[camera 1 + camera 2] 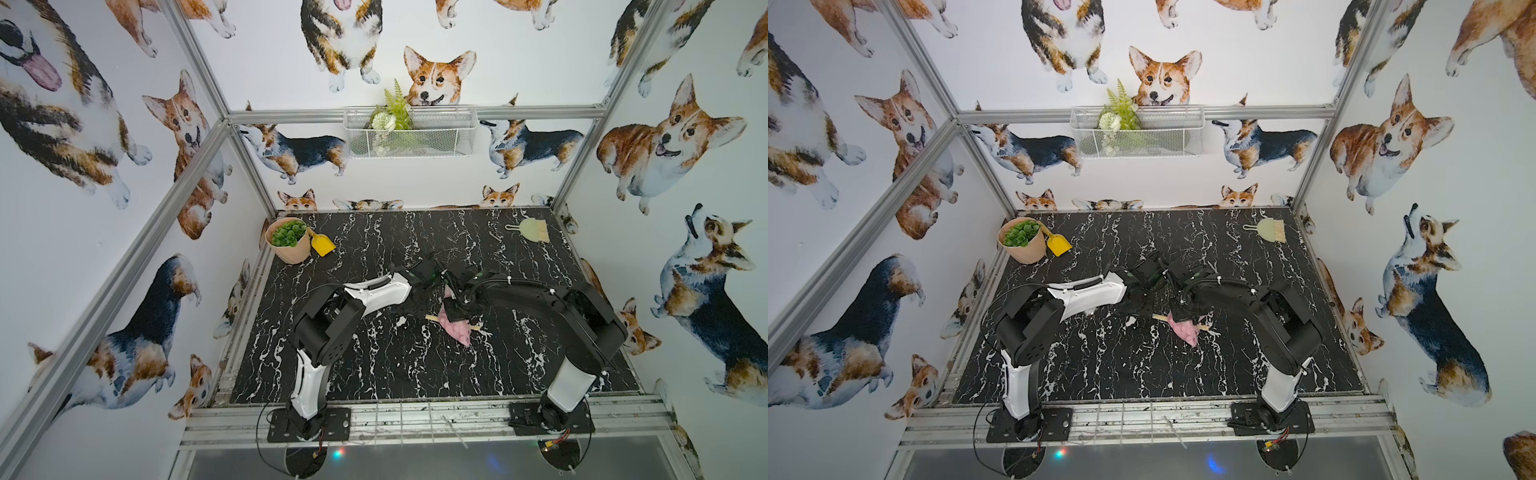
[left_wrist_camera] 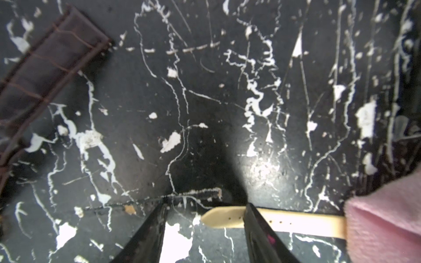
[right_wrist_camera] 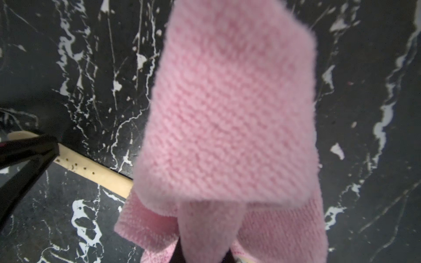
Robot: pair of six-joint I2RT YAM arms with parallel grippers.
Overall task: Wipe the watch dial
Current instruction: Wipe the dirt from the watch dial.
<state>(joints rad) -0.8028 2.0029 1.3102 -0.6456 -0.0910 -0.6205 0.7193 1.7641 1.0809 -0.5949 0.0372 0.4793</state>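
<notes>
Noted: watch point(image 2: 296, 220) lay flat on table point(image 1: 374, 353), dial hidden under pink cloth point(image 3: 232, 113); right gripper point(image 1: 454, 312) clamped on cloth; left gripper point(image 2: 206, 205) jaws apart, one finger on strap point(image 3: 95, 170); watch judged light, slippery: pin by strap

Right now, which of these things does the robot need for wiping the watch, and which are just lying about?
In use: pink cloth, in the right gripper; watch with cream strap, dial hidden by the cloth.
Lying about: brown strap, potted plant, yellow scoop, hand brush, wire basket.
</notes>
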